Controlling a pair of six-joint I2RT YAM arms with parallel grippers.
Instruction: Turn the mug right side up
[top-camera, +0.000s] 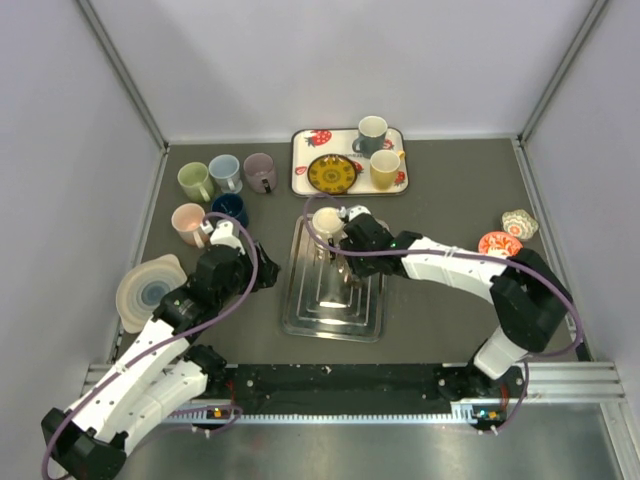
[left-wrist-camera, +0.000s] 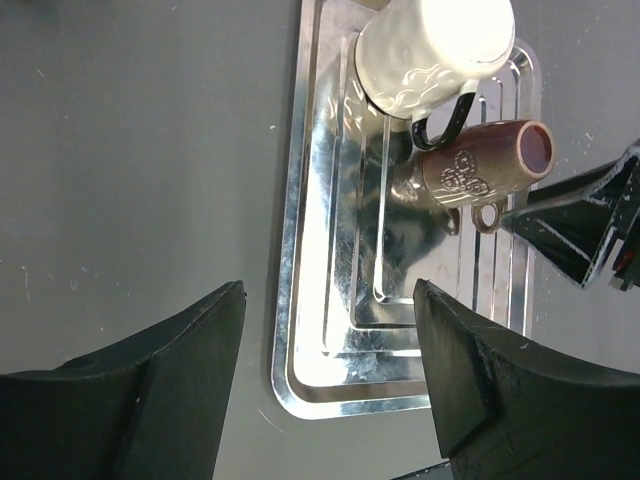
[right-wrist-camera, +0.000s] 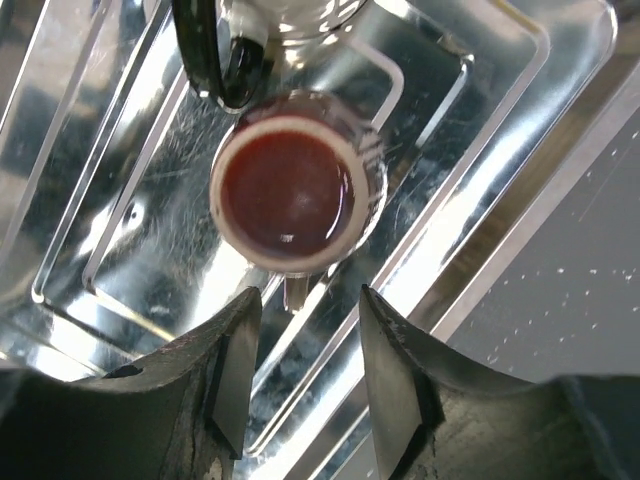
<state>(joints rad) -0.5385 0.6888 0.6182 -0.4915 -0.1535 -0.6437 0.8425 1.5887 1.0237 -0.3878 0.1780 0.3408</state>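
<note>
Brown mug on end, axis vertical, reddish end skyward; right claw and left claw released

Nine mugs, two trays and two robot arms.

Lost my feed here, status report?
Left gripper open, empty. Right gripper open above brown mug, base up, on metal tray. Cream mug close beside, base up.

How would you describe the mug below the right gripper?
Find the shiny metal tray at the centre. Toward its far end, beside the bigger cream mug with a black handle, is the small brown mug. It stands base up, with swirl marks and a tiny loop handle.
</note>
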